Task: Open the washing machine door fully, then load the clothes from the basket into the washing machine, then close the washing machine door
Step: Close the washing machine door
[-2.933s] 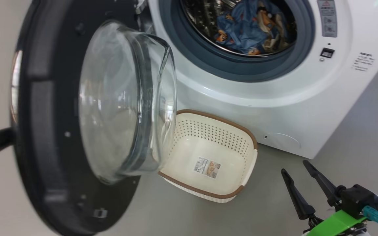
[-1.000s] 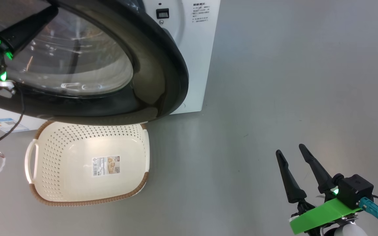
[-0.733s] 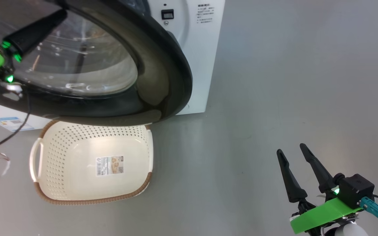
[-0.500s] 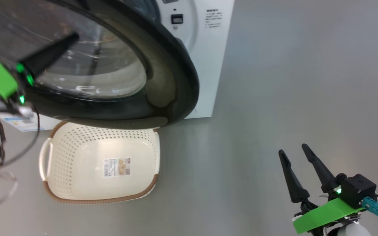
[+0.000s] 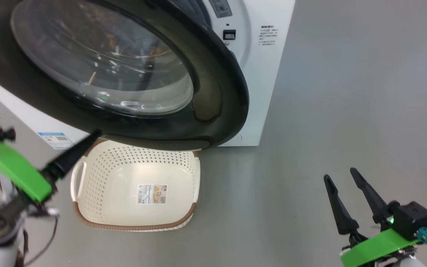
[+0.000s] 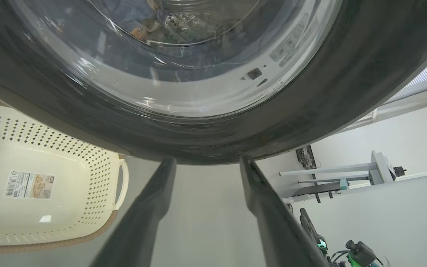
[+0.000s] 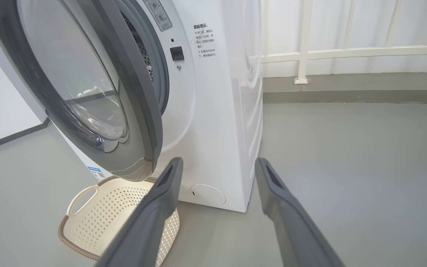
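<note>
two steps look finished: the basket (image 5: 143, 159) sits empty on the floor (image 5: 310, 129) just under the door (image 5: 232, 92), with only a paper label (image 5: 151, 194) at its bottom. the clothes (image 6: 139, 18) show as blue cloth through the glass (image 5: 106, 66), inside the washing machine (image 5: 269, 74). the step in hand is judged to be the last one, shutting the door, which in the right wrist view stands ajar with a gap on its right side. the left hand (image 6: 207, 163) has its fingers parted and holds nothing. its tips are just below the door's lower rim, and contact cannot be told. the right hand (image 5: 340, 174) is spread wide and empty, near and well to the right. next would be a firm push on the rim's right side until it catches. the catch is in view just right of the rim, the door's top is cut off, and glare blurs the drum (image 6: 184, 18).
</note>
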